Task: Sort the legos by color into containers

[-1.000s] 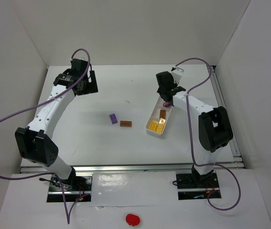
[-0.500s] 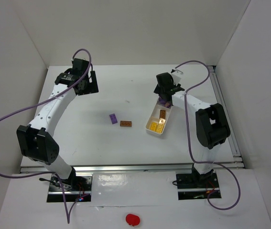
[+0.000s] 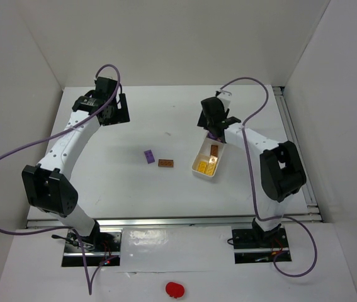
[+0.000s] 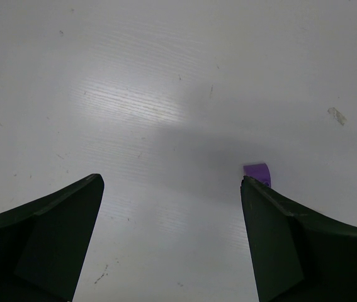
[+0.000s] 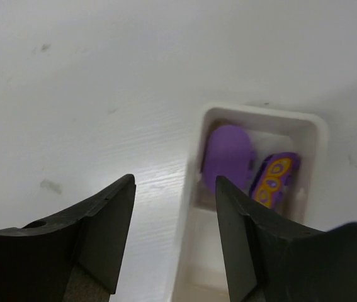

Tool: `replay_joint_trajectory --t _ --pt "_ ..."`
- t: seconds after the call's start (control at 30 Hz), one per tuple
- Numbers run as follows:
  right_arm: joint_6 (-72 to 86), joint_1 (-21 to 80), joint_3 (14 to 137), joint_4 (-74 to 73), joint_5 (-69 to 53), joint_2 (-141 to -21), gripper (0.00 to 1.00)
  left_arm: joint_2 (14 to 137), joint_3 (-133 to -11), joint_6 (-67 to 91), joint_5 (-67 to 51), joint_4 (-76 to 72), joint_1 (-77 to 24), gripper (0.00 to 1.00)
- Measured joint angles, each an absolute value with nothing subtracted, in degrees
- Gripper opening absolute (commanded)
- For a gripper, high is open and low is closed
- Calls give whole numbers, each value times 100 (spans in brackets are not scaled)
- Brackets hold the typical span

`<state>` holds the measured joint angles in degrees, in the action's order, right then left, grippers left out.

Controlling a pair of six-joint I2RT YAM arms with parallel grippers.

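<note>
I see my right gripper (image 5: 175, 182) part-open, empty, over the tray (image 5: 260, 112); purple legos (image 5: 228, 154) at two o'clock; left gripper (image 4: 172, 182) wide, empty.

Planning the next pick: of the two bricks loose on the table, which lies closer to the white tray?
The brown-orange brick: it lies between the purple brick and the tray, so the purple one is farther.

Glossy plastic tray (image 5: 261, 113), shiny purple bricks (image 5: 227, 156), smooth white table (image 5: 102, 94)
</note>
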<state>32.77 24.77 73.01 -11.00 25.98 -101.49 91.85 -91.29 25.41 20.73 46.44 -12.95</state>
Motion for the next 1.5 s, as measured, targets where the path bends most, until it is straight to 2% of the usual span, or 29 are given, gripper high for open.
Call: replay_joint_trajectory --t 0.23,0.4,0.6,0.77,0.9,0.93,1.0,1.2,1.33,1.5 --pt "2265 3697 7454 -1066 1481 -10167 77 9181 -9129 2541 2143 4648 -1295 100" --pt "1682 4521 8125 -1164 738 -10809 90 9124 -9142 2543 2303 4727 -1295 100" --pt "1378 4978 8814 -1269 399 -11856 91 8943 -9142 2550 2394 4755 -1288 100" --pt "1352 5011 9223 -1406 427 -12514 79 8895 -9144 2552 2438 4755 -1278 100" --pt "1334 5033 9430 -1431 574 -12742 54 8886 -9144 2550 2447 4757 -1247 100" --pt "1345 5050 9456 -1444 624 -12757 40 8877 -9144 2552 2449 4757 -1243 100" --pt "1354 5078 9491 -1452 760 -12779 31 8853 -9144 2552 2456 4757 -1212 100" --pt "1433 5035 9223 -1417 1323 -12488 29 8785 -9144 2552 2462 4757 -1184 100" --pt "1566 4523 8263 -1319 1619 -11301 29 8785 -9144 2554 2451 4759 -1181 100" --pt "1811 3321 7474 -1166 2316 -9762 29 8785 -9150 2554 2377 4757 -1181 100"
